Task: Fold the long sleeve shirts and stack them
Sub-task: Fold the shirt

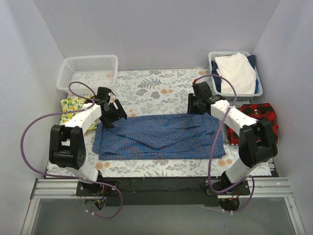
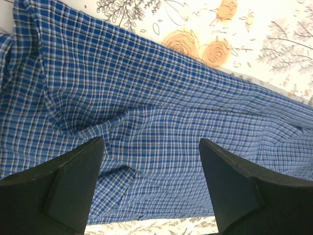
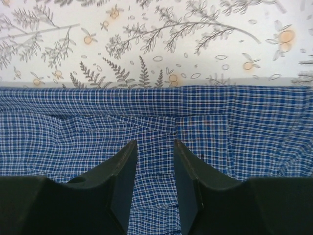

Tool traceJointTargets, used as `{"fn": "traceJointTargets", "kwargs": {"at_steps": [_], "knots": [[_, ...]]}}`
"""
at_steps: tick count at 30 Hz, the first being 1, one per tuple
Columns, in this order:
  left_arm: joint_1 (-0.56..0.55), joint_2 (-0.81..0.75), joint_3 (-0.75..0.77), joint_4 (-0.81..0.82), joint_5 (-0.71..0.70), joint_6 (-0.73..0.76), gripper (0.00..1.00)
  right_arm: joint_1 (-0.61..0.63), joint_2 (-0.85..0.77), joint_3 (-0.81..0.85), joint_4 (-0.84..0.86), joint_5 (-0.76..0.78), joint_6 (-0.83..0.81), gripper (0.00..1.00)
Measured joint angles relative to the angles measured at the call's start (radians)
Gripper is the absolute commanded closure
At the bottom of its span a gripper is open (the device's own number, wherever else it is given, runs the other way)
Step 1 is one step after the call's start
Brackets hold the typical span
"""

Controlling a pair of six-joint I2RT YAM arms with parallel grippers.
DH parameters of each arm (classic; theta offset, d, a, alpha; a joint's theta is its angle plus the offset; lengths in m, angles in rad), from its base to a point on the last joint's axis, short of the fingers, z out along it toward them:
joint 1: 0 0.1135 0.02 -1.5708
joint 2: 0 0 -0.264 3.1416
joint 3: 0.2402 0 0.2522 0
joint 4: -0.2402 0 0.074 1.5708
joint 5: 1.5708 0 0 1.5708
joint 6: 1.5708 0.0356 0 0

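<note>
I see the blue checked shirt (image 1: 156,137) lying flat across the middle of the table. It is folded into a long wide strip with soft creases. The red-and-black plaid shirt (image 1: 264,115) lies at the right edge, partly hidden by my right arm. My left gripper (image 2: 151,147) hangs over the blue shirt's left end, fingers wide apart with nothing between them. My right gripper (image 3: 155,147) is over the shirt's far right edge, fingers a little apart. I think they hold nothing, but the tips are hard to see.

A white basket (image 1: 88,73) sits at the far left. A grey basket (image 1: 213,62) at the far right holds a white garment (image 1: 237,71). A yellow lemon cloth (image 1: 72,105) lies by the left arm.

The table cover (image 1: 146,83) has leaves and orange flowers. Pale walls (image 1: 156,29) stand all around.
</note>
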Motion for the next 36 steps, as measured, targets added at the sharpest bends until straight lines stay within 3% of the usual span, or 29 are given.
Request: {"fn": "traceJointTargets", "kwargs": {"at_steps": [11,17,23,31,36], "knots": [[0.0,0.134,-0.036,0.068,0.002,-0.019,0.22,0.002,0.125,-0.004,-0.008,-0.092,-0.039,0.57],[0.002,0.215,0.044,0.121,0.061,-0.004,0.23,0.002,0.124,-0.005,-0.01,-0.093,-0.04,0.57],[-0.021,0.395,0.249,0.228,0.162,0.032,0.23,-0.003,0.118,-0.005,-0.015,-0.092,-0.042,0.57],[-0.097,0.743,0.721,0.334,0.248,0.067,0.21,-0.019,0.091,0.0,-0.02,-0.084,-0.053,0.57],[-0.113,0.877,0.913,0.382,0.284,0.066,0.13,-0.02,0.066,0.019,-0.062,-0.069,-0.12,0.57]]}}
